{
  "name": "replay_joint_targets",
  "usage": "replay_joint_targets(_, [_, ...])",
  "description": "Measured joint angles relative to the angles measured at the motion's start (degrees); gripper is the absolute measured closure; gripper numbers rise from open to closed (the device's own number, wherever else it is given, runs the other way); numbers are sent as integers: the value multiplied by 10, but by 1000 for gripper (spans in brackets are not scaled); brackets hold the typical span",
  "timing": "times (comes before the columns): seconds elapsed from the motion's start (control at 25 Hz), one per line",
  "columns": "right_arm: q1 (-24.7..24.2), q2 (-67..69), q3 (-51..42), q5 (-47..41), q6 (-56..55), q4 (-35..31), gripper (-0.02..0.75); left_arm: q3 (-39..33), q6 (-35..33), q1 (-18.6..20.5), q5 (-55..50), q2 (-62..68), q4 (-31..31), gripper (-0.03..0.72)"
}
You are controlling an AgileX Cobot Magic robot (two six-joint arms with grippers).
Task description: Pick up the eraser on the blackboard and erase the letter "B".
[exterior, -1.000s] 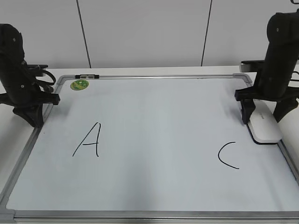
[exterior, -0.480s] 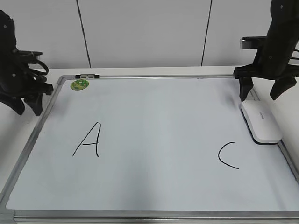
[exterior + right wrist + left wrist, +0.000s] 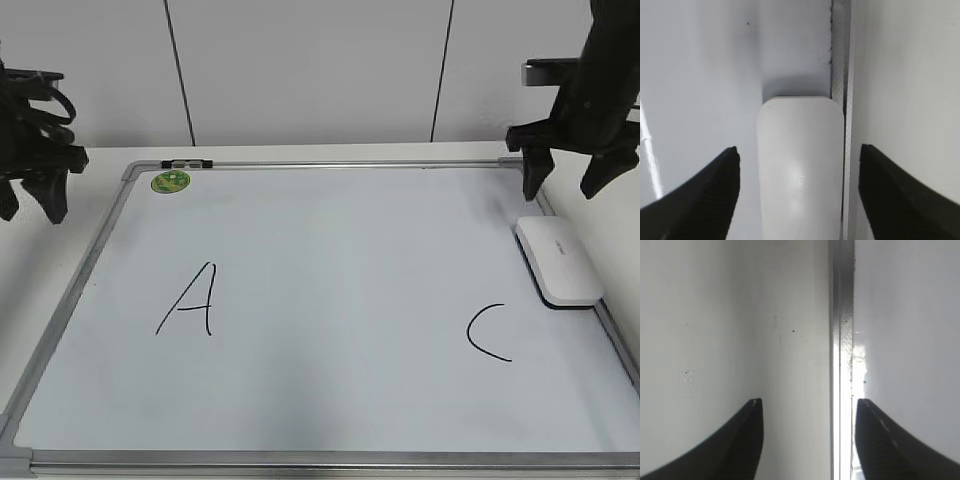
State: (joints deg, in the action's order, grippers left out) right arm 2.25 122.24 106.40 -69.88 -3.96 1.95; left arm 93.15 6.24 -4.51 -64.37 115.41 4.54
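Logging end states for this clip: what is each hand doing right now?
Left hand: open, empty, above the board's left frame.
Right hand: open, empty, above the eraser, not touching it.

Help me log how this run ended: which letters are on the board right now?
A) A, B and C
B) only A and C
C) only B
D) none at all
B: the blackboard shows a black A on its left and a black C on its right, with bare white between them, while the eraser lies flat at the right edge and the open right gripper hangs above it.
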Motion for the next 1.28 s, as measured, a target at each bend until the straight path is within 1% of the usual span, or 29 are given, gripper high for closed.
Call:
replay_joint_targets(0.16, [0, -42, -25, 0, 0, 0, 198, 0, 3, 0, -2, -37, 0, 244])
replay_joint_targets(0.32, [0, -104, -79, 0, 0, 0, 199, -2, 3, 0, -4, -81, 0, 248])
replay_joint_targets(0.44, [5, -142, -121, 0, -4, 0, 199, -26, 3, 0, -4, -118, 0, 249])
replay_joint_targets(0.48, [11, -173, -154, 0, -9, 0, 200, -39, 3, 0, -4, -130, 0, 249])
replay_joint_targets(0.56, [22, -223, -202, 0, -17, 2, 200, -80, 3, 0, -3, -165, 0, 251])
replay_joint_targets(0.64, [29, -254, -229, 2, -23, 4, 200, -117, 4, 0, 6, -198, -1, 251])
replay_joint_targets(0.76, [40, -320, -287, 30, -31, 7, 202, -182, 5, 0, 28, -264, -1, 251])
replay_joint_targets(1.04, [42, -403, -387, 96, -41, 8, 202, -320, 5, 0, 40, -409, 5, 251])
replay_joint_targets(1.2, [42, -453, -442, 104, -41, 8, 203, -395, 5, 0, 42, -500, 20, 251])
replay_joint_targets(1.28, [42, -489, -486, 104, -41, 8, 203, -434, 5, 0, 43, -546, 24, 251])
